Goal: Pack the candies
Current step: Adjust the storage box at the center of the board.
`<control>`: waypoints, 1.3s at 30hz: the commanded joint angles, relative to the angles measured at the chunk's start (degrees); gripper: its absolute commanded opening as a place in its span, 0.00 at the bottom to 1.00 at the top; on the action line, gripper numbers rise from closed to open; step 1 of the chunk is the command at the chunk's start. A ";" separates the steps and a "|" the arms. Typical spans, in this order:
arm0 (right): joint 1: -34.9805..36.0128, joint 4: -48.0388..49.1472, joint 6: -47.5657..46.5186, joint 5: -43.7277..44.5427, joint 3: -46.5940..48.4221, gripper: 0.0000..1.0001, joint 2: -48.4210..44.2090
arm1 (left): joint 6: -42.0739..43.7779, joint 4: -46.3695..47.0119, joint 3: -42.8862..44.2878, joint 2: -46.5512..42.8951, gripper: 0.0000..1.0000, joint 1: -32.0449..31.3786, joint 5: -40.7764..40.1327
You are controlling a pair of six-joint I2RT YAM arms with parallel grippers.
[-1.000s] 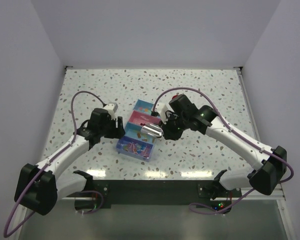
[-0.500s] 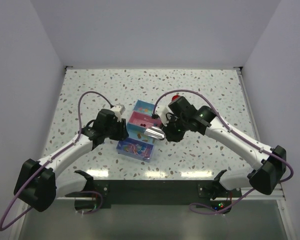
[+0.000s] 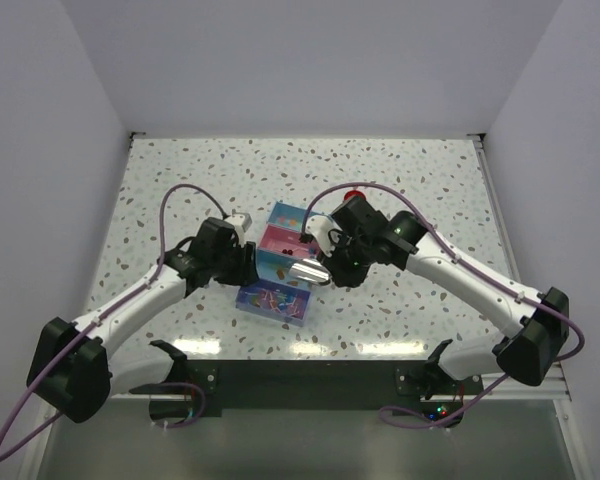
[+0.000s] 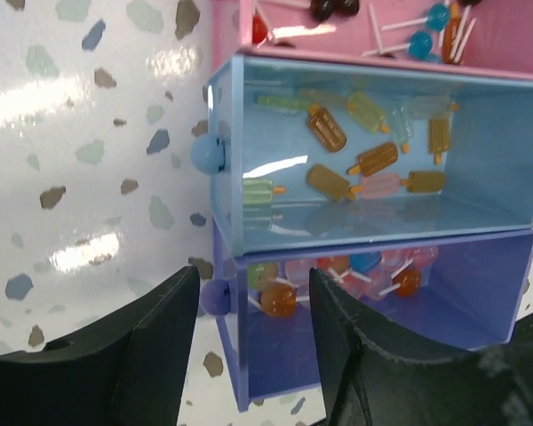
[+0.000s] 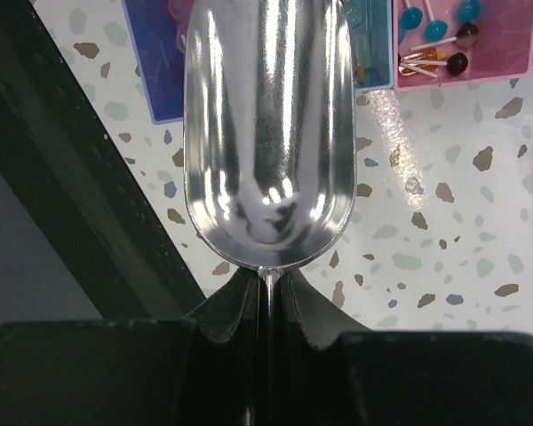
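You have a speckled table (image 3: 430,180) with both arms reaching in to its middle, the left arm (image 3: 140,295) from the left and the right arm (image 3: 460,275) from the right. Between them four open boxes lie in a row running away from you: the purple box (image 3: 272,300) nearest, then the blue box (image 3: 275,265), the pink box (image 3: 277,238), and the teal box (image 3: 286,214) farthest. Your right gripper (image 5: 268,293) is clamped tight on the handle of a polished metal scoop (image 5: 266,133), which hangs above the right side of the row, about level with the blue box. Your left gripper (image 4: 253,282) is at the left end of the purple box with its jaws apart, a finger (image 4: 151,355) on either side of that box's back corner. A red lid (image 3: 352,192) lies just behind the right wrist, partly hidden by it. The candies (image 4: 373,160) sit inside the boxes: popsicle shapes in orange, yellow and pink scattered over the blue box, a mixed heap at the knob end of the purple box, and lollipops in the pink box. What the teal box holds you cannot tell. The purple box's small round knob (image 4: 215,298) sits between your left fingers, close to one of them; whether it touches is unclear.
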 commanded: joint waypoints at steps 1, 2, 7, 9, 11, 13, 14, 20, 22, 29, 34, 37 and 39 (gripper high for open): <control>0.35 -2.12 -0.89 0.57 3.73 0.00 -0.28 | -3.95 -7.85 2.16 -1.07 0.58 -0.47 -1.65; 0.87 -2.65 -0.98 0.65 4.35 0.00 0.42 | -4.22 -8.55 2.07 -0.37 0.58 -0.65 -1.74; 2.81 -3.80 -0.81 0.39 5.14 0.00 1.30 | -5.01 -7.60 0.32 -0.10 0.55 -0.91 -2.18; 4.03 -4.76 -0.72 0.48 6.19 0.00 2.70 | -4.75 -6.11 0.22 0.43 0.48 -1.00 -2.09; 5.79 -6.43 -0.72 0.83 7.25 0.00 3.67 | -3.78 -4.79 0.05 1.48 0.42 -1.09 -1.48; 7.54 -7.83 -0.63 1.35 8.39 0.00 5.34 | -2.29 -2.77 0.05 2.18 0.34 -1.17 -1.04; 8.16 -8.45 -0.54 1.53 8.92 0.00 5.96 | -1.76 -2.15 -0.04 2.71 0.30 -1.26 -0.95; 10.54 -12.23 0.69 3.64 11.82 0.00 10.00 | 3.25 2.16 -0.48 3.42 0.19 -1.17 -0.60; 11.24 -13.72 0.95 4.95 12.61 0.00 11.49 | 4.82 4.35 -1.00 3.50 0.17 -1.26 -0.34; 12.39 -14.44 1.39 5.66 14.89 0.00 14.22 | 8.43 10.16 -2.41 5.70 0.18 -1.26 -2.96; 12.39 -13.30 1.48 7.41 15.69 0.00 14.40 | 9.32 8.94 0.13 6.15 0.40 -1.26 -5.25; 12.39 -10.40 1.83 8.82 14.55 0.00 12.21 | 7.65 7.35 0.31 2.73 0.55 -1.09 -6.75; 12.39 -7.42 2.09 9.70 13.15 0.00 10.19 | 5.63 5.68 0.57 -0.78 0.64 -0.91 -7.27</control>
